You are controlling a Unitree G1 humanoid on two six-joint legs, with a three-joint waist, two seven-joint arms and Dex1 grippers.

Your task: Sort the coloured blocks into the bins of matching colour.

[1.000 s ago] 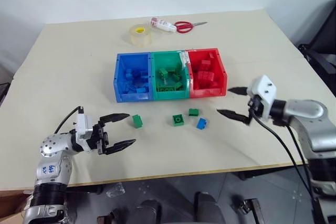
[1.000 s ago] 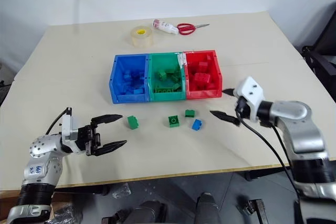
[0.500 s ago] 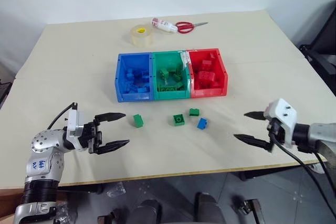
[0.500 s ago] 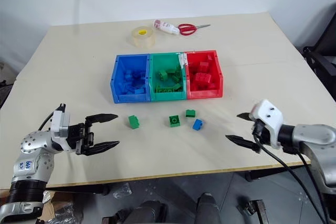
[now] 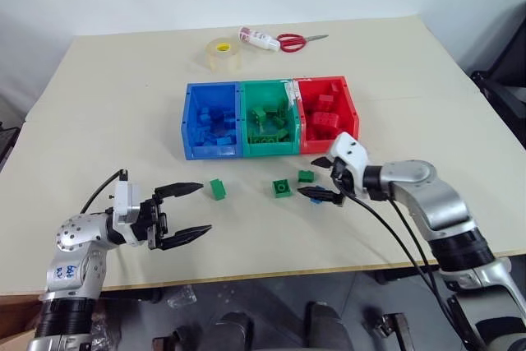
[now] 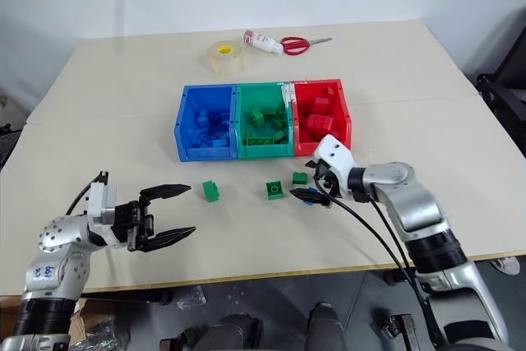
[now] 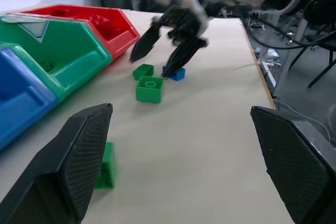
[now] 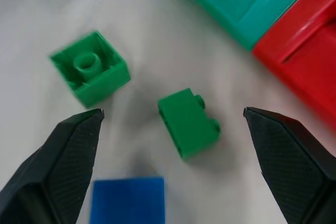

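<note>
The bins stand joined in a row mid-table: blue (image 5: 212,121), green (image 5: 267,118) and red (image 5: 325,114), each holding bricks of its own colour. Loose in front of them lie a green block (image 5: 217,189), a second green block (image 5: 281,188), a small green block (image 5: 306,176) and a blue block (image 8: 128,199). My right gripper (image 5: 310,178) hangs open just above the small green block and the blue one, one finger on either side of them. Further left, my left gripper (image 5: 205,207) is open and empty, level above the table beside the leftmost green block (image 7: 105,166).
A tape roll (image 5: 222,53), a glue tube (image 5: 257,38) and red-handled scissors (image 5: 296,39) lie at the table's far edge. Bare tabletop (image 5: 99,121) spreads left and right of the bins. A dark chair (image 5: 501,88) stands off the right side.
My right gripper swung out toward the front right edge, then came in leftward and down over the small green and blue blocks. The left gripper has barely moved.
</note>
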